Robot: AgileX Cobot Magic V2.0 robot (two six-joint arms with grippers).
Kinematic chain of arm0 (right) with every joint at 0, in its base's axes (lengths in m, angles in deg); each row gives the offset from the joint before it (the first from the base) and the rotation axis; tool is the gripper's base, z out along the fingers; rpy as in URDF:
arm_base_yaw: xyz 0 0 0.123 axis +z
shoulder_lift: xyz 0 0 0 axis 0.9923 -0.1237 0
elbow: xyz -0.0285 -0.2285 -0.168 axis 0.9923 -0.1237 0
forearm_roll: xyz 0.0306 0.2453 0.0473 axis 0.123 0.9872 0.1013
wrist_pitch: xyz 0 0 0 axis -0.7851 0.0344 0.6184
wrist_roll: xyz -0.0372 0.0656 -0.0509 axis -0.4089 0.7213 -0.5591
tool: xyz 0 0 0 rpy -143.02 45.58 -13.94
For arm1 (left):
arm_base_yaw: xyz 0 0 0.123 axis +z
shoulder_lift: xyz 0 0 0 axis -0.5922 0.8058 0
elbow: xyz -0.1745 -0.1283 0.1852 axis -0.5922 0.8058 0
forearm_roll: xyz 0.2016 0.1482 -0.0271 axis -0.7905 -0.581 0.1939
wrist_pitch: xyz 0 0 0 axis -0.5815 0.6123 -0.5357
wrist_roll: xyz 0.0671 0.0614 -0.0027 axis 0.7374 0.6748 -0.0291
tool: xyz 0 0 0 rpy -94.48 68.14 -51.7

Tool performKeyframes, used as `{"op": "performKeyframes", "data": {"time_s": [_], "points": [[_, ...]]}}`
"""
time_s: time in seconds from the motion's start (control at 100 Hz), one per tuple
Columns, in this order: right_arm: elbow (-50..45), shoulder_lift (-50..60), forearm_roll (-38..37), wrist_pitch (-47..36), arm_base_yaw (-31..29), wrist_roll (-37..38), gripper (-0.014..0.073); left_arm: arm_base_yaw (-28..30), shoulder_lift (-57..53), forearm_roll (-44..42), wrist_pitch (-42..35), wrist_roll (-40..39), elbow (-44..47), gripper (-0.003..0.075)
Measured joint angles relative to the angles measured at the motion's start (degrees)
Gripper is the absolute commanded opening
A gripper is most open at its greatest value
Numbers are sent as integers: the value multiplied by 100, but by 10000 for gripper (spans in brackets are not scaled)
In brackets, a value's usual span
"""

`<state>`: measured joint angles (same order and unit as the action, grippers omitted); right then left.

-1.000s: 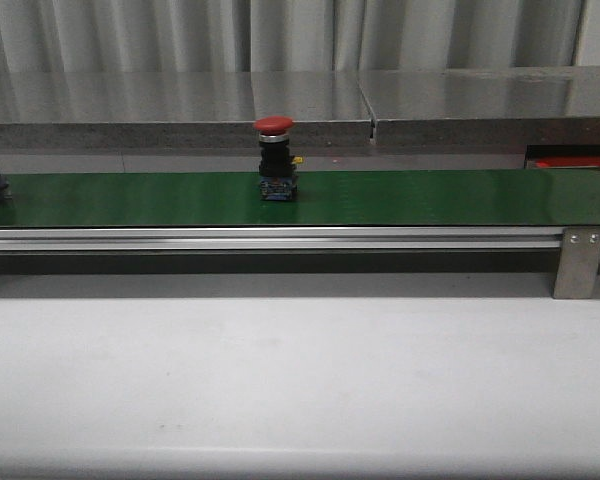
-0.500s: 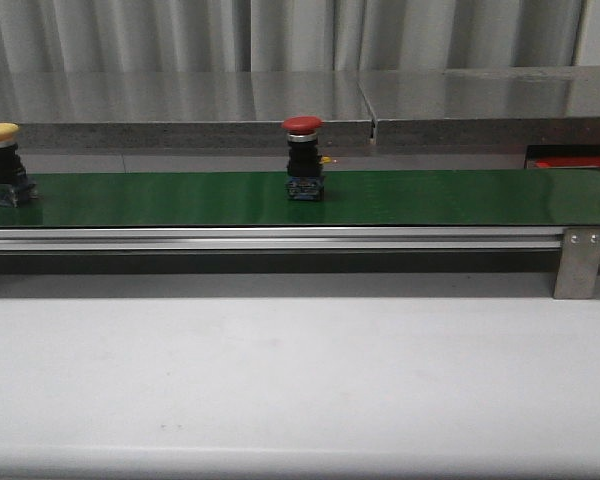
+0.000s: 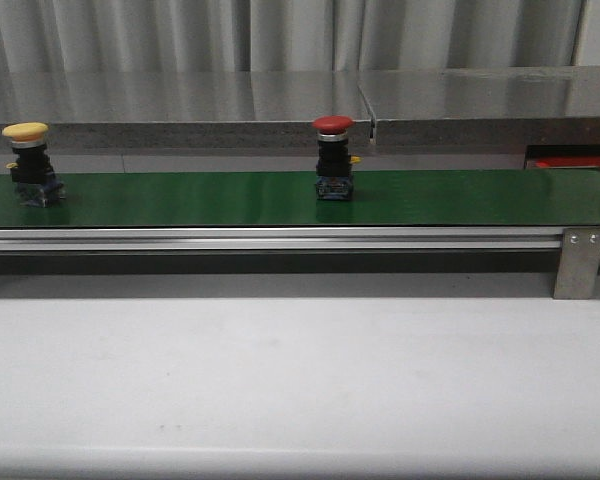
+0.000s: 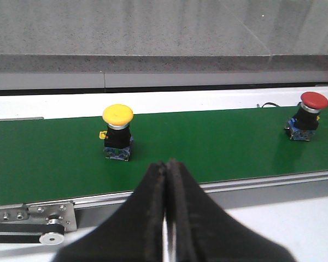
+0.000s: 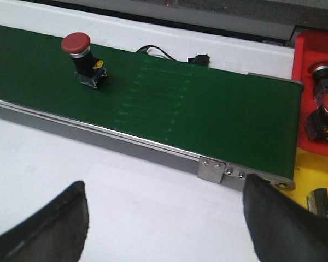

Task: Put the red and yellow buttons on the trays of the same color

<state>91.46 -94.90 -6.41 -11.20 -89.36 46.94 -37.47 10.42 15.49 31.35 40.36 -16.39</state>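
Nearest the robot lies the white worktop (image 3: 300,380), smooth and matte. The left hand (image 4: 167,166) hangs over its far edge with its two dark, rubbery fingers (image 4: 153,185) pressed flat together, nothing between them. The right hand (image 5: 164,218) is spread wide, its blunt black fingertips (image 5: 71,210) far apart at either side of its wrist view, and it grips nothing.

Beyond the worktop runs a brushed aluminium rail (image 3: 270,238) with a bolted metal end bracket (image 3: 580,263), and on it the flat, dull-green conveyor belt (image 3: 200,198). The yellow button (image 4: 118,131) stands upright on the belt just beyond the left hand's closed tips, apart from them; in the front view it sits near the belt's left end. It has a domed, mushroom-shaped yellow cap, a silver collar, a black barrel and a bluish square base. The red button (image 3: 333,158) is of the same shape with a glossy red cap; it stands upright near the belt's middle, well apart from both hands.

Past the belt's right end, in the right wrist view, a red tray (image 5: 311,46) of shiny plastic holds two red-capped buttons, and beside it a yellow tray (image 5: 306,180) holds a yellow-capped one.

Farthest back runs a speckled grey stone-like ledge (image 3: 180,105) under pale pleated curtains (image 3: 280,30).
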Motion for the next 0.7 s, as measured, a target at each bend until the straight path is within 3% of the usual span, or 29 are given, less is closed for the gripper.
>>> {"op": "performKeyframes", "data": {"time_s": [0.48, 0.7], "points": [[1662, -3008, 12, 35, 1149, -374, 591, 0, 0, 0, 0, 0, 0, -19], [2605, -4287, 1, 35, 1399, -397, 591, 0, 0, 0, 0, 0, 0, -19]]}}
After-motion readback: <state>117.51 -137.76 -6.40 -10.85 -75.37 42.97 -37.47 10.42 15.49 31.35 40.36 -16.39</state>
